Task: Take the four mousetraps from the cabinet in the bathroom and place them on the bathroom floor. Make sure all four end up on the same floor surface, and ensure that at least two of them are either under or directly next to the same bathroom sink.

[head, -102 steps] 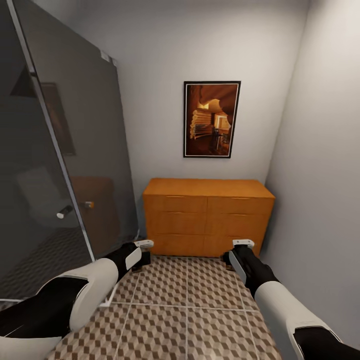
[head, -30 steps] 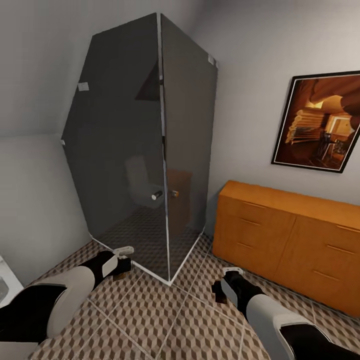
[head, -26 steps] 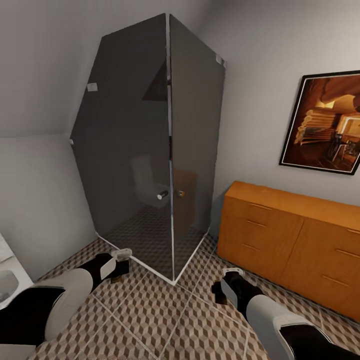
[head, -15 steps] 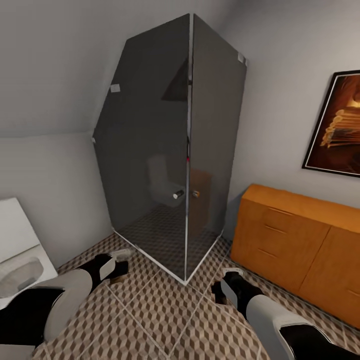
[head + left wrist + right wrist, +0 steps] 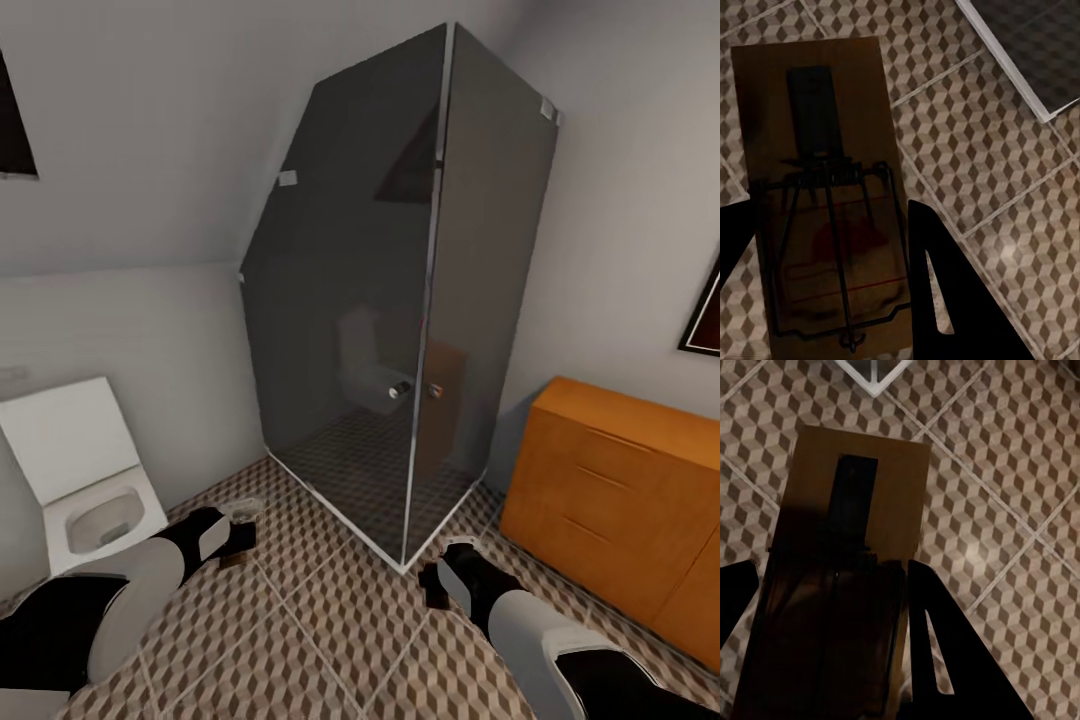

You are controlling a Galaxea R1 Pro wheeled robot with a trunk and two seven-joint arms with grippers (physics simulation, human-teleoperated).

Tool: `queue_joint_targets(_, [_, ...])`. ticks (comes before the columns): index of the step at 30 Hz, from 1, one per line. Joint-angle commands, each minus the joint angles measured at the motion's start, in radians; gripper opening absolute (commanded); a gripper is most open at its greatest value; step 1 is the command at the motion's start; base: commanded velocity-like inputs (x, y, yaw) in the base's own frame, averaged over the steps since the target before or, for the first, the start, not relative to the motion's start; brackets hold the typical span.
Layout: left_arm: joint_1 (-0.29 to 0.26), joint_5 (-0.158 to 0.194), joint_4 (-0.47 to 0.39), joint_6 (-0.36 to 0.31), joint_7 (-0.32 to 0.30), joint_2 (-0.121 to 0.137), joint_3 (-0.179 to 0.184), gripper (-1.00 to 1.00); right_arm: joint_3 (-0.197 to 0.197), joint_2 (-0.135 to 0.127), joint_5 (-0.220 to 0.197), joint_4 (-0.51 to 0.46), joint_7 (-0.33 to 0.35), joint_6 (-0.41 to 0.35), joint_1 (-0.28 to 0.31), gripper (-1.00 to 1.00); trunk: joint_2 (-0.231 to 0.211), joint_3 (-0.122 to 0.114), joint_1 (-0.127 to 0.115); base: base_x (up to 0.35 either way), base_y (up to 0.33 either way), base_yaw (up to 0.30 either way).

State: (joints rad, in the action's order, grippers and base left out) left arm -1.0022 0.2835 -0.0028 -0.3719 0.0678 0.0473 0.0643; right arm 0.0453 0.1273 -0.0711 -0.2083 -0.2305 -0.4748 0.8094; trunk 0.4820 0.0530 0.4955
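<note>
Both grippers hang low over the cube-patterned bathroom floor (image 5: 330, 620), each with a mousetrap. In the left wrist view a flat dark-brown mousetrap (image 5: 825, 187) with wire parts sits between the black fingers (image 5: 945, 300) of my left gripper (image 5: 829, 217), which is shut on it. My right gripper (image 5: 829, 574) is shut on a second mousetrap (image 5: 847, 555). From the head camera, the left gripper (image 5: 235, 535) is near the toilet and the right gripper (image 5: 438, 582) is by the shower corner. The orange-brown cabinet (image 5: 620, 500) stands at the right with its drawers closed. The sink is out of view.
A tall dark-glass shower enclosure (image 5: 400, 300) fills the middle, its corner reaching the floor between my arms. A white toilet (image 5: 95, 500) with raised lid stands at the left wall. A framed picture's edge (image 5: 705, 320) hangs above the cabinet.
The camera has swung left: the cabinet and picture slid to the right edge and the toilet came into view. Both grippers keep their place before me, still holding the traps.
</note>
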Motion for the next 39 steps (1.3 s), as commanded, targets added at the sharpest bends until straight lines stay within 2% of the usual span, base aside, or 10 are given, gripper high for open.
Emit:
queue_joint_targets(1, [-0.001, 0.01, 0.0, -0.004, 0.002, 0.0, 0.007, -1.0, 0.005, 0.0, -0.008, -0.002, -0.007, -0.005, 0.0, -1.0, 0.002, 0.002, 0.001, 0.0, 0.0, 0.285])
queue_joint_targets(25, [0.002, 0.006, 0.0, -0.004, 0.006, -0.003, 0.008, -1.0, 0.005, 0.0, -0.007, -0.002, -0.009, -0.004, 0.0, -1.0, 0.002, 0.002, 0.001, 0.0, 0.0, 0.285])
queue_joint_targets(31, [0.002, 0.007, 0.0, -0.004, 0.006, -0.002, 0.007, -1.0, 0.008, 0.002, -0.002, -0.028, -0.013, -0.005, 0.0, -1.0, 0.002, 0.003, 0.001, 0.0, 0.0, 0.117])
queue_joint_targets(34, [0.002, 0.007, 0.0, -0.004, 0.006, -0.001, 0.008, -1.0, 0.017, 0.003, 0.0, -0.088, -0.015, -0.02, 0.0, -1.0, 0.002, 0.003, 0.001, 0.0, 0.0, 0.015])
queue_joint_targets(36, [0.002, 0.005, 0.0, -0.004, 0.005, -0.001, 0.008, -1.0, 0.038, 0.003, -0.001, -0.165, -0.016, -0.065, 0.0, -1.0, 0.002, 0.003, 0.001, 0.0, 0.0, 0.004])
queue_joint_targets(39, [0.002, 0.005, 0.0, -0.004, 0.005, -0.001, 0.008, -1.0, 0.047, 0.005, -0.004, -0.243, -0.016, -0.097, 0.0, -1.0, 0.002, 0.003, 0.001, 0.0, 0.0, 0.001])
